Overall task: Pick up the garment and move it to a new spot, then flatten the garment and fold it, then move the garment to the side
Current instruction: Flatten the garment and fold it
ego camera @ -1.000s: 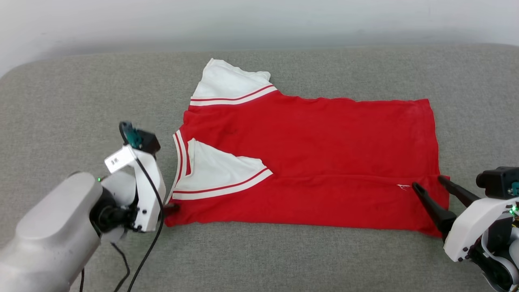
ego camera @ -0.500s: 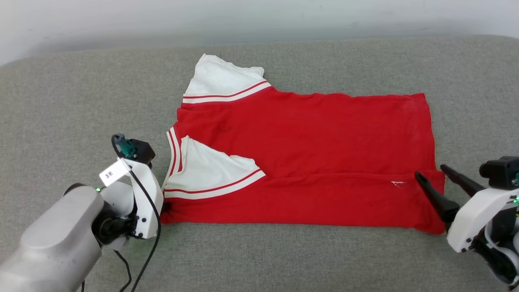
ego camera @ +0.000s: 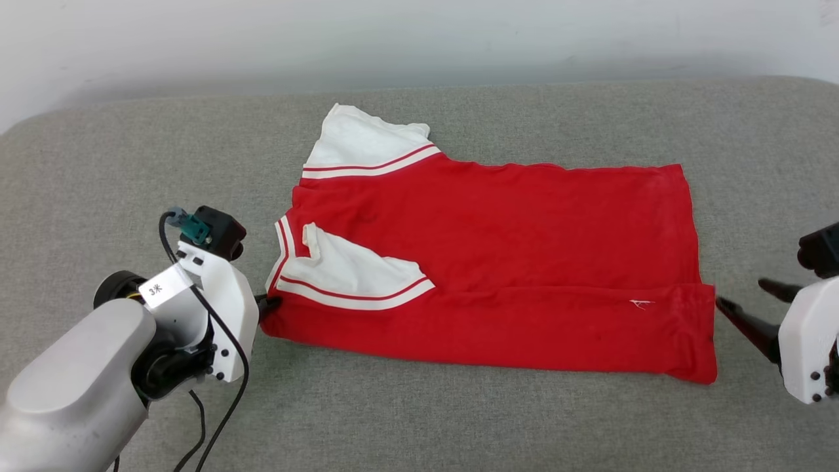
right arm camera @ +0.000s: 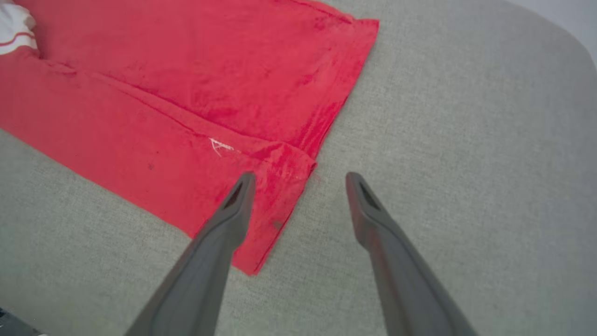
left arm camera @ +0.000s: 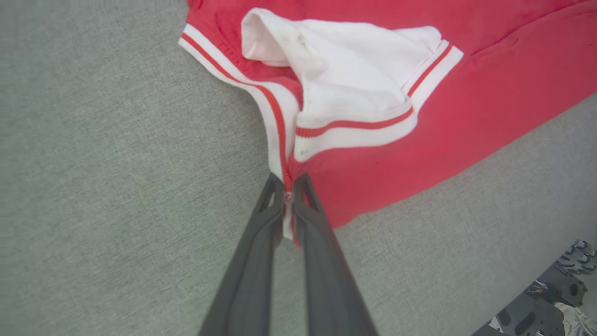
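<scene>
The garment (ego camera: 498, 262), a red T-shirt with white sleeves, lies on the grey cushion with its near long edge folded over. A small white logo (ego camera: 641, 303) shows near the hem. My left gripper (ego camera: 269, 305) is at the garment's near left corner. In the left wrist view my left gripper (left arm camera: 289, 182) is shut on the striped collar trim of the garment (left arm camera: 373, 84). My right gripper (ego camera: 739, 293) stands open just right of the hem. In the right wrist view my right gripper (right arm camera: 301, 177) hangs over the hem corner of the garment (right arm camera: 186, 93), holding nothing.
The grey fabric cushion (ego camera: 459, 419) stretches wide around the shirt, with a pale wall (ego camera: 419, 39) behind it. Its rounded right edge (right arm camera: 573, 42) is near my right arm. Floor with clutter (left arm camera: 559, 298) shows beyond the near edge.
The left gripper has shut on the collar-side corner, which has shifted a little. My right gripper has drawn back rightward off the hem. The camera has also moved.
</scene>
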